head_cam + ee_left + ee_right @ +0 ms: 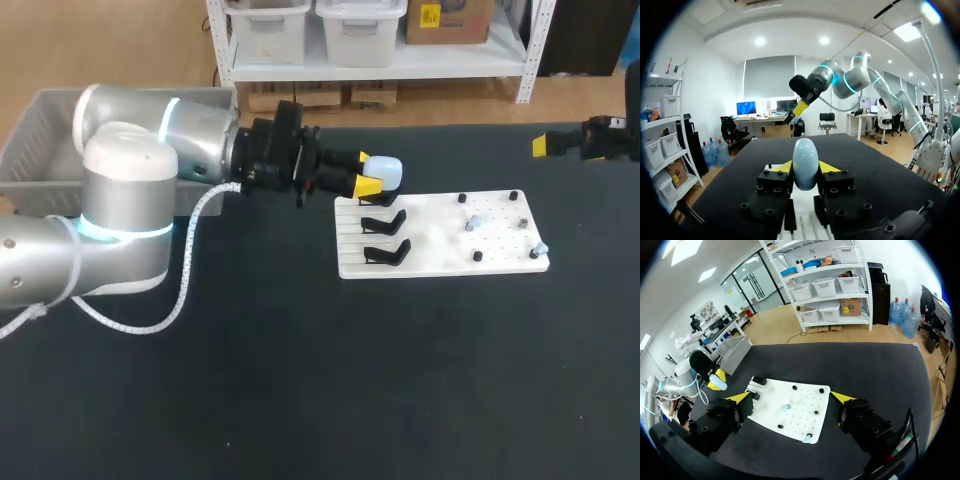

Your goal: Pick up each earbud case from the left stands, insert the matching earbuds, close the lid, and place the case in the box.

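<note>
Earbud case, pale blue and rounded (pixel 385 170): being pinched from both sides in left tool (pixel 368 172), hovering over far-left corner of white perforated board (pixel 440 235) on black surface (pixel 300 380). Keeping right tool (pixel 791 399) spread and empty at far right. Judging progress as early: leaving two black stands (pixel 384 236) bare. Still needing doing, apparently: inserting small pale earbuds (pixel 472 222) lying on board, closing lid, placing in grey plastic box (pixel 30 150) at far left.

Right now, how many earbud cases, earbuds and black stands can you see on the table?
earbud case: 1, held in the jaws of the left gripper
earbuds: 2, on the white board
black stands in plain sight: 2
Total: 5
</note>
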### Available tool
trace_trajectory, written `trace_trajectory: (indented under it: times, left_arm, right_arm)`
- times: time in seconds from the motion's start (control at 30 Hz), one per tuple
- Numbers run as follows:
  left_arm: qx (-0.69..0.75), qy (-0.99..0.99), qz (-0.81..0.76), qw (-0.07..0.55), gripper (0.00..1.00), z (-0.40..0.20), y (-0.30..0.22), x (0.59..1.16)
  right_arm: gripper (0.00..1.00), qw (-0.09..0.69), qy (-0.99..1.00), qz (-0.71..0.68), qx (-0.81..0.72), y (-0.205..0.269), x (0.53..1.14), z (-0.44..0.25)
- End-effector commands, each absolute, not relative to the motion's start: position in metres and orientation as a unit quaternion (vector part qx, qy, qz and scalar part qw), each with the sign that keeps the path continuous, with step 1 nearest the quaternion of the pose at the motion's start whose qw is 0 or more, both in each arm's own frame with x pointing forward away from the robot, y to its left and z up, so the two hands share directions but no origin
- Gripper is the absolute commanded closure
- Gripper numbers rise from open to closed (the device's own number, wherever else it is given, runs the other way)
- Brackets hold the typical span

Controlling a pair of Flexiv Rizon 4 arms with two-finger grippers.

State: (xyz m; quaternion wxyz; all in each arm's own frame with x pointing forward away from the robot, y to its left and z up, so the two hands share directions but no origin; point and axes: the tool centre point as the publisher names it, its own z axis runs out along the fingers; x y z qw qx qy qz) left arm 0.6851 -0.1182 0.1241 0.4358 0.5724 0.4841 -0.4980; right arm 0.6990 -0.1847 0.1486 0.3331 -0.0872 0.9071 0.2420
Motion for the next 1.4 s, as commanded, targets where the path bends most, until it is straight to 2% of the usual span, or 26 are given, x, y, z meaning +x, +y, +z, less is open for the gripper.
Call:
trace_trajectory:
  times: [0.03, 1.17, 1.4]
  left_arm:
    - [0.533, 0.501, -0.491, 0.473, 1.00, 0.127, -0.117, 0.670]
    - [0.505, 0.499, -0.529, 0.464, 1.00, 0.126, -0.130, 0.648]
    - [0.510, 0.501, -0.526, 0.462, 1.00, 0.126, -0.122, 0.649]
  right_arm:
    - [0.00, 0.333, 0.907, 0.241, -0.087, -0.185, 0.699, 0.149]
    - [0.00, 0.333, 0.907, 0.241, -0.087, -0.185, 0.699, 0.149]
    - [0.00, 0.355, 0.894, 0.247, -0.119, -0.142, 0.681, 0.160]
